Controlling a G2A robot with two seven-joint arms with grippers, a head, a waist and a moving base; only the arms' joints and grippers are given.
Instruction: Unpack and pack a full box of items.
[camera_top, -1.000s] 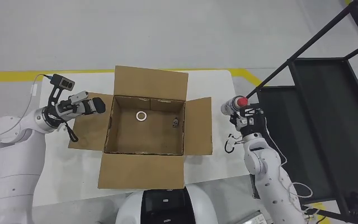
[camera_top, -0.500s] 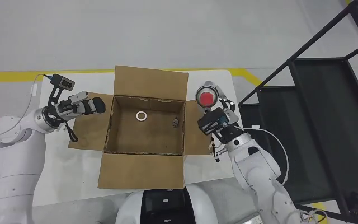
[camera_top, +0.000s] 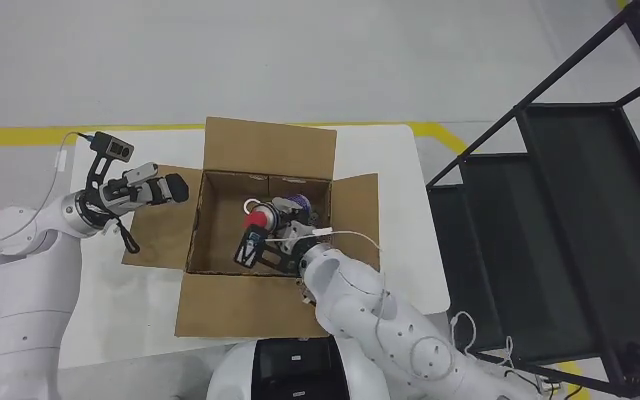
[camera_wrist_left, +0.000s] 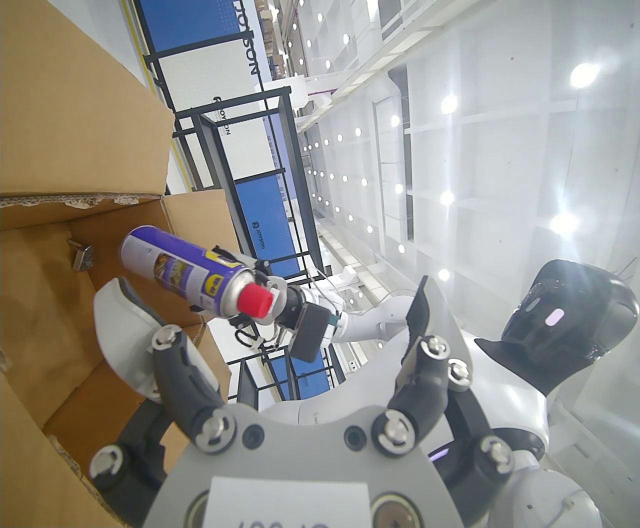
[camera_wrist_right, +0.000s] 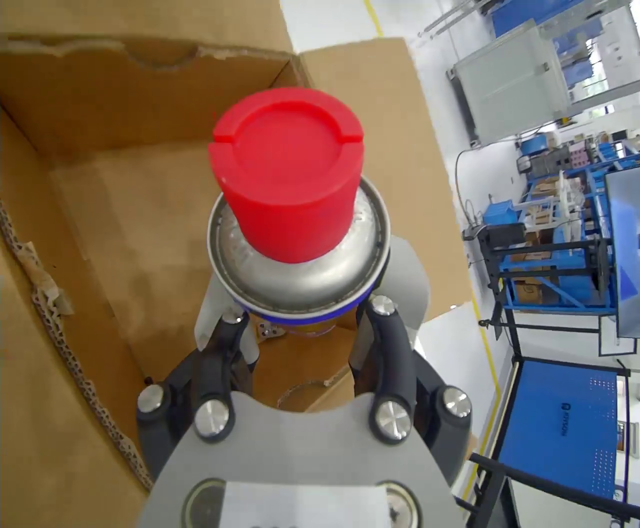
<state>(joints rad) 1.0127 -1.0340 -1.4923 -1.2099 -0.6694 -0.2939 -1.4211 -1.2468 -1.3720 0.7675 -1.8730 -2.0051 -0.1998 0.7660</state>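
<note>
My right arm (camera_top: 345, 290) and its spray can (camera_top: 276, 211) block the right half of the open box (camera_top: 270, 148) — the left half is bare floor, with room for my left gripper (camera_top: 178, 187) hanging just outside.

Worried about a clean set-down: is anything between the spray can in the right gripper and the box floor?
Nothing blocks the open box; its flaps are folded out. On the floor, near the base of the spray can, lies a small metal item, and near its red cap what looks like a thin ring, so it may land on them.
</note>
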